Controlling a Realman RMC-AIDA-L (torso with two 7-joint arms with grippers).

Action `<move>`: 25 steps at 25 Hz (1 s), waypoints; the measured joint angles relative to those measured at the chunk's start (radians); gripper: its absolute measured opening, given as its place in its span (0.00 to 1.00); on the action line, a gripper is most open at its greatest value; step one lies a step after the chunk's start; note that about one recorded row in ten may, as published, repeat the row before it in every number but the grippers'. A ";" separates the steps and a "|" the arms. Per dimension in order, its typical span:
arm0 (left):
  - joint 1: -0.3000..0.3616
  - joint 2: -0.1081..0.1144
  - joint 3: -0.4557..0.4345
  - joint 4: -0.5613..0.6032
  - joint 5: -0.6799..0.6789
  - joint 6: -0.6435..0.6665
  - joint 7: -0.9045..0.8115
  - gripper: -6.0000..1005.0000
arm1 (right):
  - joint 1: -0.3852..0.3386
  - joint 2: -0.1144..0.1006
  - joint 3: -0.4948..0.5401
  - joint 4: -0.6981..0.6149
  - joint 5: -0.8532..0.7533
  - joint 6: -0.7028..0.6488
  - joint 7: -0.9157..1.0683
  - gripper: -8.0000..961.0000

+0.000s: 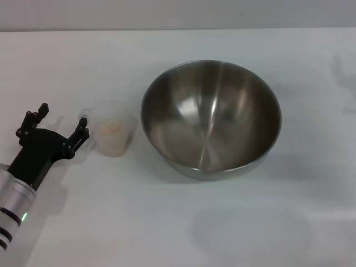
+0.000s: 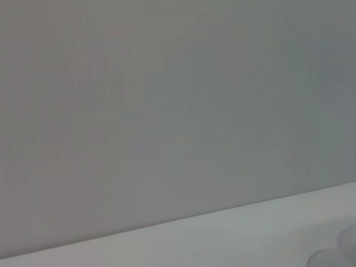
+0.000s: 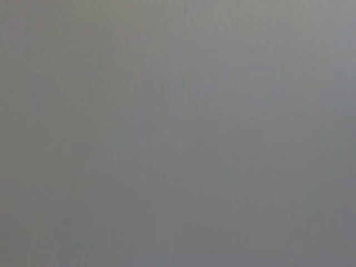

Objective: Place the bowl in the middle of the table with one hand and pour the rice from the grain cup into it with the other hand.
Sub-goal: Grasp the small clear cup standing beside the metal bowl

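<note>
The left end effector (image 1: 60,125) sits low on the white counter (image 1: 167,222), fingers spread wide, right beside the grain cup (image 1: 114,133) so it can grab it. The rice (image 1: 110,128) waits inside. The bowl (image 1: 210,118) stands mid-counter, empty.

I seem to work at a bare test bench rather than a lived-in kitchen: a plain white table (image 1: 167,233) meets a blank grey wall (image 2: 167,111), with nothing homely around.
</note>
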 joint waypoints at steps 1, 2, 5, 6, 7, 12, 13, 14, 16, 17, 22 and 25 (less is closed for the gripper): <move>-0.002 0.000 -0.006 -0.002 0.000 -0.006 0.000 0.83 | 0.003 0.000 0.000 0.003 0.000 0.000 0.000 0.79; -0.004 0.000 -0.011 -0.004 0.000 -0.010 0.000 0.83 | 0.010 0.000 0.000 0.008 0.000 0.004 0.000 0.79; -0.007 -0.001 -0.023 -0.009 0.000 -0.015 0.000 0.83 | 0.013 0.000 0.000 0.009 0.001 0.009 0.000 0.79; -0.007 -0.001 -0.023 -0.009 0.000 -0.015 0.000 0.83 | 0.014 0.000 0.000 0.009 0.001 0.011 0.000 0.79; -0.007 -0.001 -0.023 -0.009 0.000 -0.015 0.000 0.83 | 0.016 0.000 0.000 0.009 0.001 0.016 0.000 0.79; -0.015 -0.002 -0.029 -0.012 0.000 -0.015 -0.004 0.82 | 0.021 -0.001 0.000 0.009 0.001 0.026 0.000 0.79; -0.021 -0.003 -0.025 -0.013 0.003 -0.016 -0.004 0.82 | 0.021 -0.001 0.000 0.009 0.001 0.026 0.000 0.79; -0.022 -0.003 -0.024 -0.013 0.004 -0.016 -0.003 0.82 | 0.022 -0.001 0.000 0.009 0.001 0.026 0.000 0.79; -0.022 -0.003 -0.021 -0.013 0.005 -0.016 -0.003 0.82 | 0.024 -0.001 0.000 0.010 0.001 0.026 0.000 0.79; -0.022 -0.003 -0.020 -0.014 0.006 -0.016 -0.004 0.82 | 0.027 -0.001 0.000 0.014 0.001 0.026 0.000 0.79; -0.018 -0.003 -0.018 -0.025 0.007 -0.017 -0.001 0.79 | 0.029 -0.002 0.000 0.021 0.001 0.026 0.000 0.79; -0.017 -0.003 -0.013 -0.027 0.008 -0.017 0.000 0.69 | 0.029 -0.002 0.000 0.021 0.001 0.026 0.000 0.79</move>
